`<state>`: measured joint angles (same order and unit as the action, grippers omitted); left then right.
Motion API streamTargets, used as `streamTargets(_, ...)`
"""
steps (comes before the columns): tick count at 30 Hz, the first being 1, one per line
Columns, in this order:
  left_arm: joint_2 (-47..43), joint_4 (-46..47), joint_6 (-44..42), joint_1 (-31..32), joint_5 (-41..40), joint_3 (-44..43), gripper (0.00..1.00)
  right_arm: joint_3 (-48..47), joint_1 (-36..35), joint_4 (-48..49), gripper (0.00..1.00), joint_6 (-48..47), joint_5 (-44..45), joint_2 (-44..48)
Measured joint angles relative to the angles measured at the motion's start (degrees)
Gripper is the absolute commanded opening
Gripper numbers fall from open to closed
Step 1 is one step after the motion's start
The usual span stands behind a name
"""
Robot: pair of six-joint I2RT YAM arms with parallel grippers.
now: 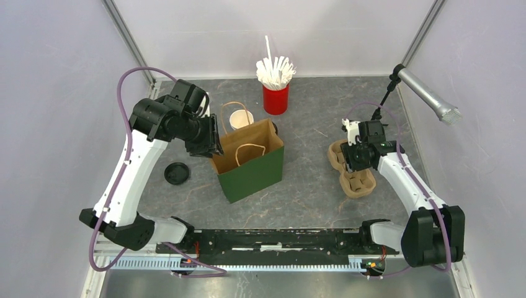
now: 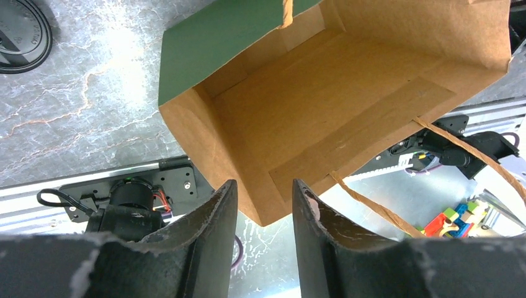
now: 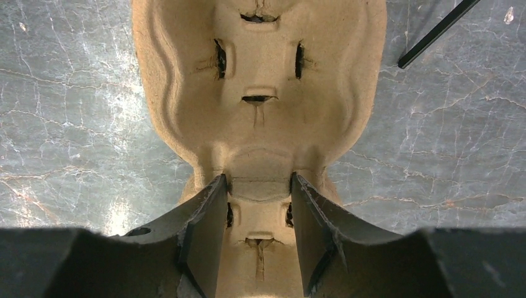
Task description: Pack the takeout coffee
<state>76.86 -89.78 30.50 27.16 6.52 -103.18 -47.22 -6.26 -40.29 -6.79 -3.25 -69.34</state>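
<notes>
1 dark lid [image 1: 273, 128], perhaps the coffee's, lies to the left of the bag [image 1: 251, 174], near the released left gripper [image 2: 265, 186]; right gripper [image 3: 258, 180] closes on the carrier [image 3: 260, 118].

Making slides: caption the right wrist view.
Right gripper closes on the central ridge of a brown moulded-pulp cup carrier on a grey table.

The takeout coffee [image 1: 273, 128] shows only in the overhead view, as an open white paper cup. It sits on the tabletop [image 1: 310, 186] toward the far edge, about midway across, just behind the open paper bag [image 1: 254, 174]. The bag's wall hides the cup's base, so whether it touches the bag cannot be told.
</notes>
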Motion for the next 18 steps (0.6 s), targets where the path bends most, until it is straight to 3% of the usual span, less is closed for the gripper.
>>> streamTargets(6,-0.1,-0.1,0.1,-0.1,-1.9,-0.2,0.61,0.3,0.0,0.9,0.36,-0.7,0.1,0.3)
streamTargets(18,-0.6,-0.2,2.1,-2.1,-5.1,1.0,0.61,-7.1,0.0,-4.9,0.34,-0.4,1.9,0.6)
